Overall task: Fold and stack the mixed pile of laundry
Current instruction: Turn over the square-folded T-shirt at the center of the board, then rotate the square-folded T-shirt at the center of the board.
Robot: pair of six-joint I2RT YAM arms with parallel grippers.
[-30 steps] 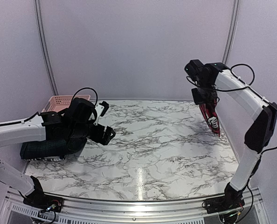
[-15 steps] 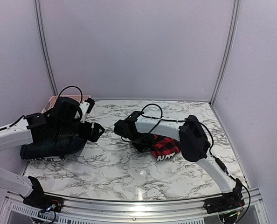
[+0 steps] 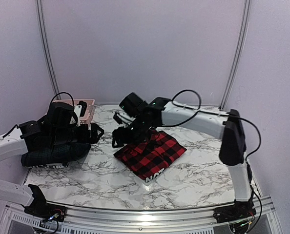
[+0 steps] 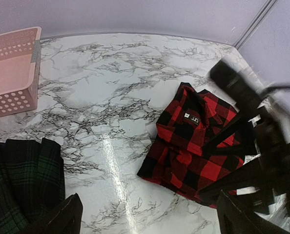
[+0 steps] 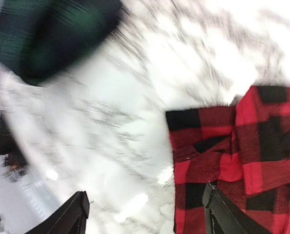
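Red-and-black checked shirt (image 3: 152, 152) is seen spread flat near the middle of the marble worktop (image 3: 198, 183), with white lettering along its near edge and a small white label at its collar. The right fingers (image 5: 220, 212) are held wide apart over the far left part of the shirt, and nothing is grasped between them. In the right wrist view one finger is seen over the checked cloth and the other over bare marble, with the shirt's edge running through the gap between them. Neither fingertip touches the cloth, as the hand is still well above it.

A dark green plaid garment (image 3: 47, 155) is bunched at the left edge of the worktop, well apart from the shirt, and is partly covered by the left arm in the top view. The left fingers (image 4: 62, 218) are likewise spread wide, and nothing is gripped by them. In the left wrist view the plaid garment is seen beside one finger, bare marble fills the gap, and the checked shirt lies toward the other finger, partly hidden by the right arm. A pink basket (image 4: 10, 73) is seen at the far left corner, beyond the plaid garment.
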